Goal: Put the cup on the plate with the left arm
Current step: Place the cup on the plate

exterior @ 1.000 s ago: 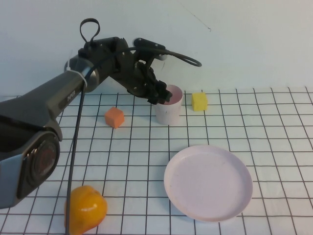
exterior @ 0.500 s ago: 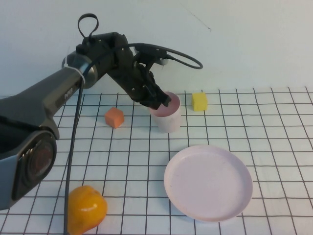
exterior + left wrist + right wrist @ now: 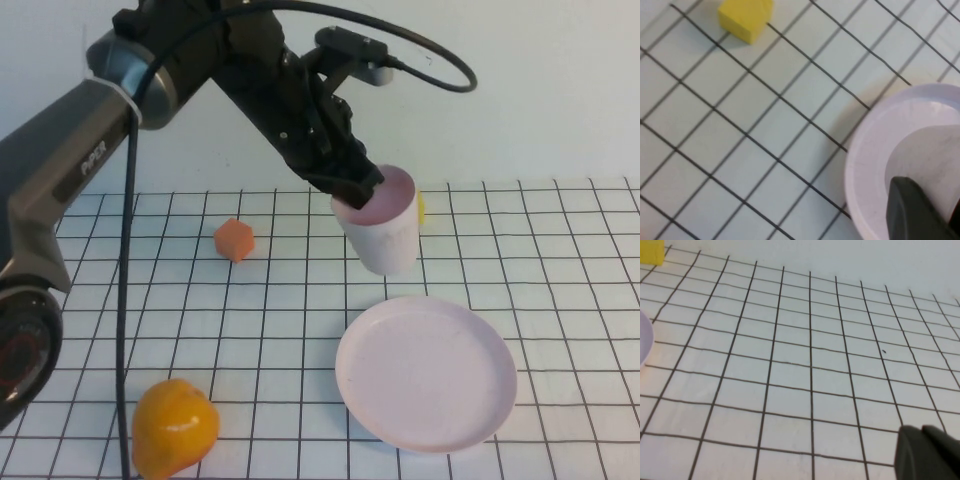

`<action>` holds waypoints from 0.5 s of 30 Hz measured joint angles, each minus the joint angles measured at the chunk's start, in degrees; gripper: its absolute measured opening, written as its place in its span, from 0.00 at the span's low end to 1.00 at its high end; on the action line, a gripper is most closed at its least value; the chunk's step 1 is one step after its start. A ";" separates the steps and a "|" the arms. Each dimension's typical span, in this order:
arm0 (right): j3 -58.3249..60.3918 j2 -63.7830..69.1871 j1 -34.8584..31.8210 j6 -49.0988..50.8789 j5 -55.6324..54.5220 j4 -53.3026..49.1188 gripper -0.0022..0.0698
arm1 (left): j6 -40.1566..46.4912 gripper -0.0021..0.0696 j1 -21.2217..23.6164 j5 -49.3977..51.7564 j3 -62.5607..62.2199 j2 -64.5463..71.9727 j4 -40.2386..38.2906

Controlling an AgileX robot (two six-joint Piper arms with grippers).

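Note:
The pale pink cup (image 3: pixel 385 238) hangs tilted in the air, just behind the pale pink plate (image 3: pixel 425 372) and not touching it. My left gripper (image 3: pixel 358 190) is shut on the cup's rim at its left side. In the left wrist view one black finger (image 3: pixel 912 212) sits inside the cup (image 3: pixel 867 165). My right gripper (image 3: pixel 927 455) shows only in the right wrist view, well above bare grid cloth, its fingers together and empty. The plate's edge (image 3: pixel 644 342) shows there too.
An orange cube (image 3: pixel 234 240) lies left of the cup. A yellow cube (image 3: pixel 420 207) is mostly hidden behind the cup and also shows in the left wrist view (image 3: pixel 746 17). An orange-yellow pepper (image 3: pixel 175 425) lies at the front left. The left arm's black cable loops overhead.
My left gripper has lifted the cup off the table and carried it right and toward the plate. The cup now tilts more. The plate has not moved.

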 joint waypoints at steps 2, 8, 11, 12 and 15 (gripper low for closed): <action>0.00 0.00 0.00 0.00 0.00 0.00 0.03 | 0.15 0.05 -1.53 1.16 0.81 -0.38 0.25; 0.00 0.00 0.00 0.00 0.00 0.00 0.03 | 1.00 0.05 -6.58 1.05 7.35 -0.50 0.71; 0.00 0.00 0.00 0.00 0.00 0.00 0.03 | 1.27 0.05 -7.99 -1.88 11.62 -0.50 0.95; 0.00 0.00 0.00 0.00 0.00 0.00 0.03 | 1.38 0.05 -8.31 -3.35 13.05 -0.50 1.18; 0.00 0.00 0.00 0.00 0.00 0.00 0.03 | 1.74 0.05 -8.96 -7.88 16.14 -0.50 2.03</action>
